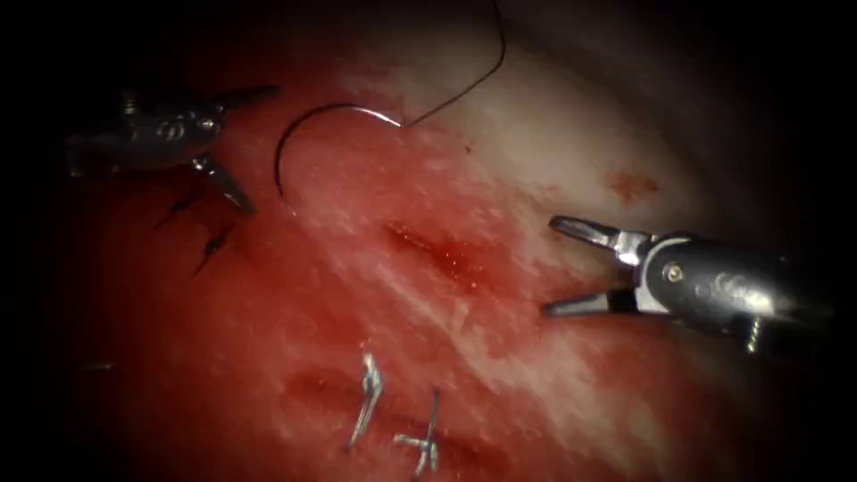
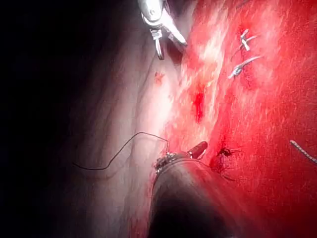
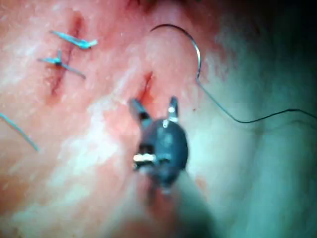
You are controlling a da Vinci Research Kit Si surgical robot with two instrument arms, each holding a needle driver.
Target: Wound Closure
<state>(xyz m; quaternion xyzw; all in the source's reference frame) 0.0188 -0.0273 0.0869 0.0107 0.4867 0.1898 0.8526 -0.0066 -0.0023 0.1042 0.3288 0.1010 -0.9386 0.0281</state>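
Note:
The curved needle [image 1: 308, 120] lies free on the tissue [image 1: 295, 312], up and to the left of the open cut [image 1: 437, 254]; neither tool holds it. Its dark thread [image 1: 473, 85] trails from the needle's blunt end up and away. My left tool [image 1: 254, 147] sits just left of the needle, jaws spread wide and holding nothing. To the right of the cut, my right tool [image 1: 549, 266] is open and empty too. In the right wrist view the right tool [image 3: 154, 106] hovers just short of the cut [image 3: 146, 84], with the needle [image 3: 190, 42] beyond it.
Two finished stitches with pale thread ends [image 1: 366, 402] [image 1: 427, 437] lie lower on the tissue. Short dark thread ends [image 1: 214, 245] sit below the left tool. Red fluid covers the tissue around the cut. A small red spot [image 1: 629, 185] marks the pale tissue.

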